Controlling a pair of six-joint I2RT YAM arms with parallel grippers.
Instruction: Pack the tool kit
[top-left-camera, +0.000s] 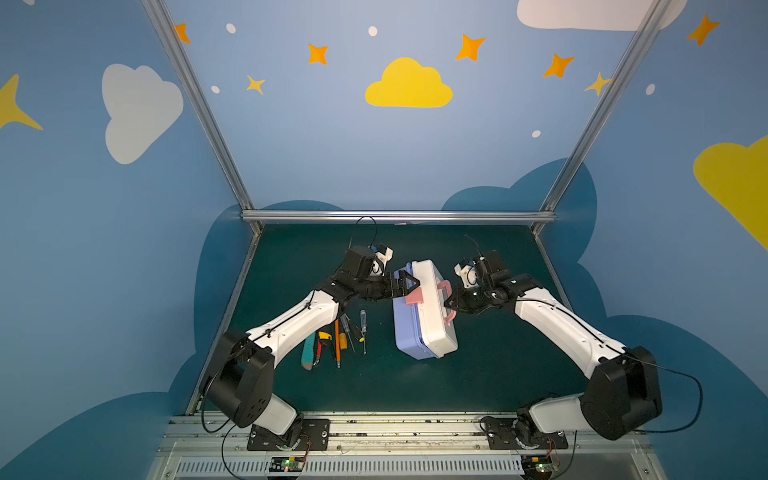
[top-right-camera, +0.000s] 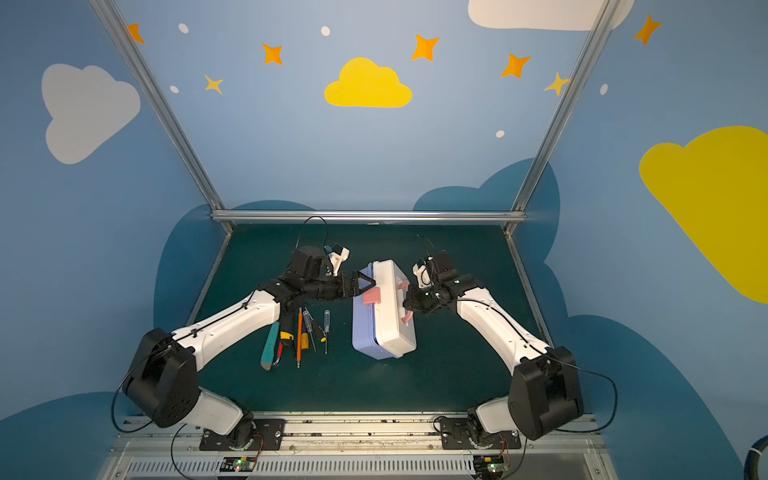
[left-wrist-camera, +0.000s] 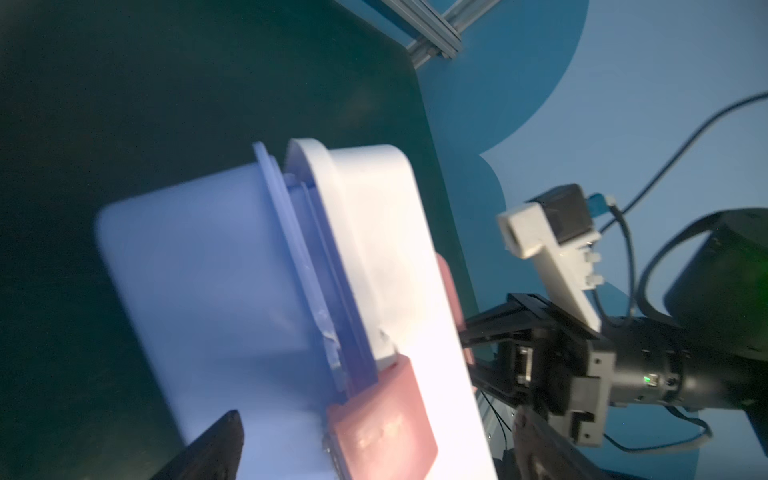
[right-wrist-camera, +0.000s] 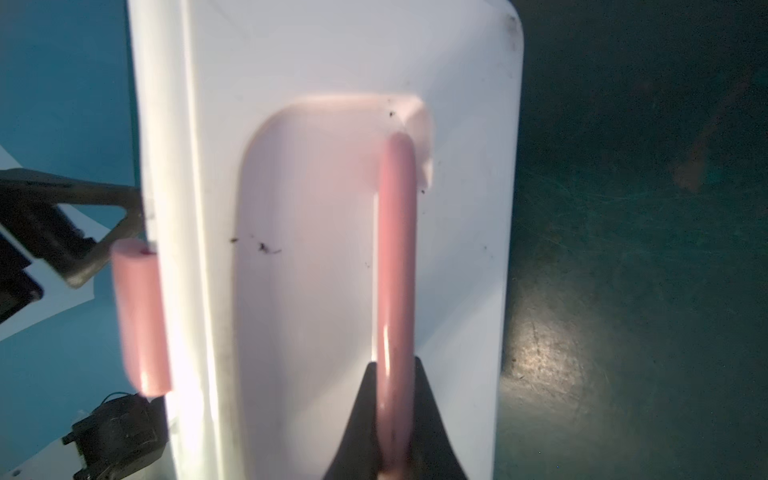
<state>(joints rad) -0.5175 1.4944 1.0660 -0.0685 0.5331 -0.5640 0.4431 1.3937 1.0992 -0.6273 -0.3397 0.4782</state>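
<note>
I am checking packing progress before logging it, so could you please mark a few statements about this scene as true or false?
1. The right claw is shut on the pink handle. True.
2. The left claw is clamped on the pink latch. False: it stands open beside the case, near the latch.
3. The hand tools lie on the green mat, left of the case in both top views. True.
4. The case lies flat with its lid swung wide open. False: it is tipped on its side, lid against the base.
5. The teal knife is inside the case. False: it lies on the mat among the tools.
</note>
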